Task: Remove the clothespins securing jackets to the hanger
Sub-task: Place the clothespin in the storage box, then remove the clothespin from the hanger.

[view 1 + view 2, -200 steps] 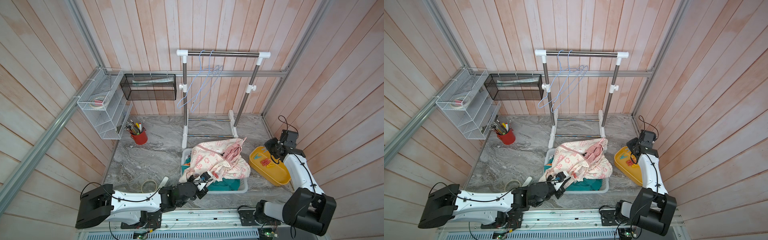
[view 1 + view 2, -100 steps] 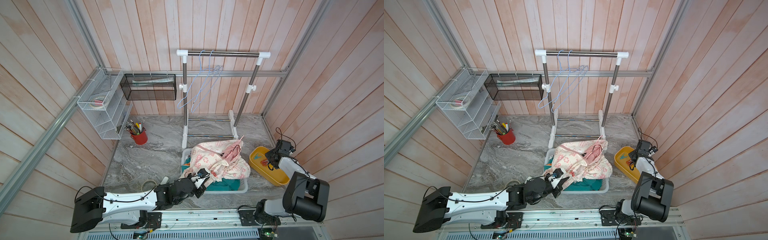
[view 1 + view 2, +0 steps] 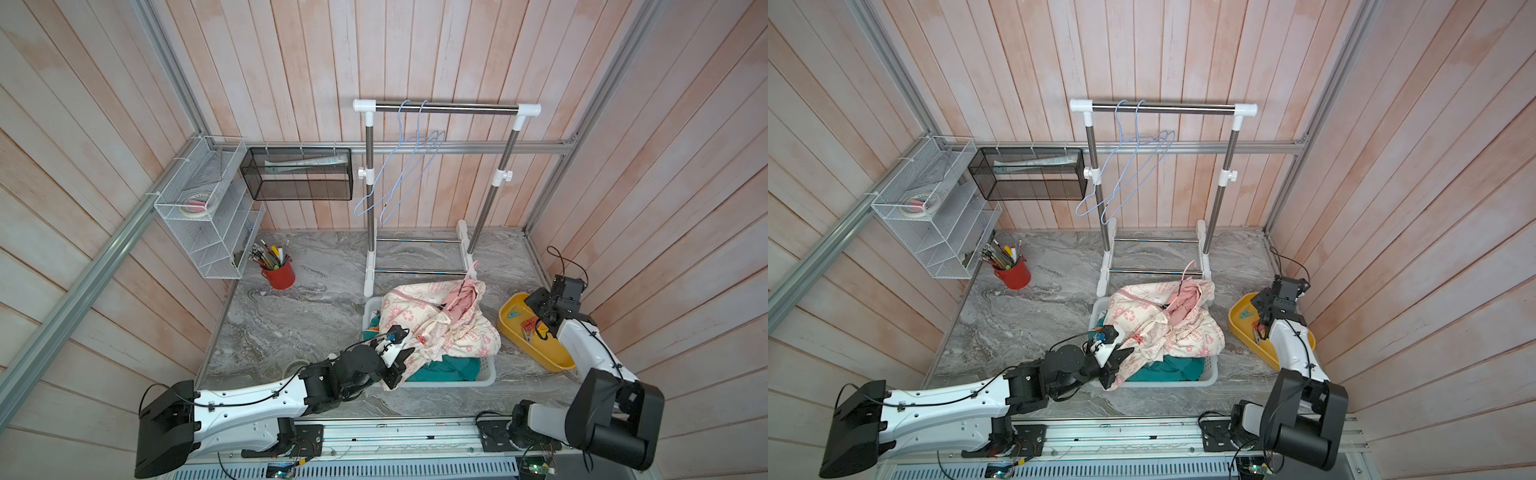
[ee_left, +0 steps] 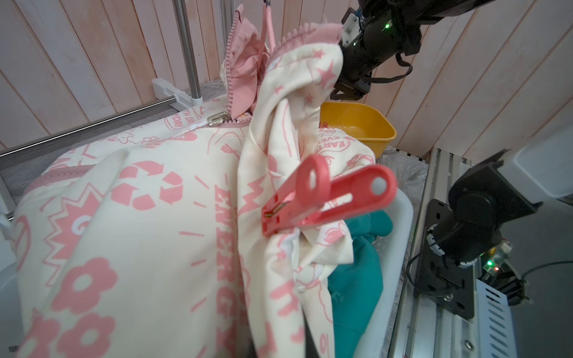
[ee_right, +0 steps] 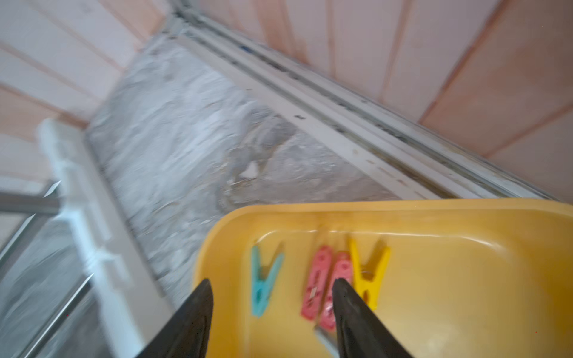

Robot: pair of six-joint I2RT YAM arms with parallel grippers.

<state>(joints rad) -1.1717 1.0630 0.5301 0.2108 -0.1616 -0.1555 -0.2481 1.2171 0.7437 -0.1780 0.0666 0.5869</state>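
Below the right end effector [image 5: 272,280], jaws wide, two red clothespins [image 5: 319,280] lie in the yellow tray [image 5: 434,214], while the left end effector [image 3: 400,364], pinched shut, sits against the cream jacket [image 3: 440,328] with another red clothespin [image 4: 325,195] clipped just ahead.

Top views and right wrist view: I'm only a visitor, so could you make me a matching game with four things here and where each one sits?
1 teal clothespin
2 cream jacket
3 blue hangers
4 pens

A heaped on the white basket
B standing in the red cup
C lying in the yellow tray
D hooked on the rail

Pairs: 1-C, 2-A, 3-D, 4-B
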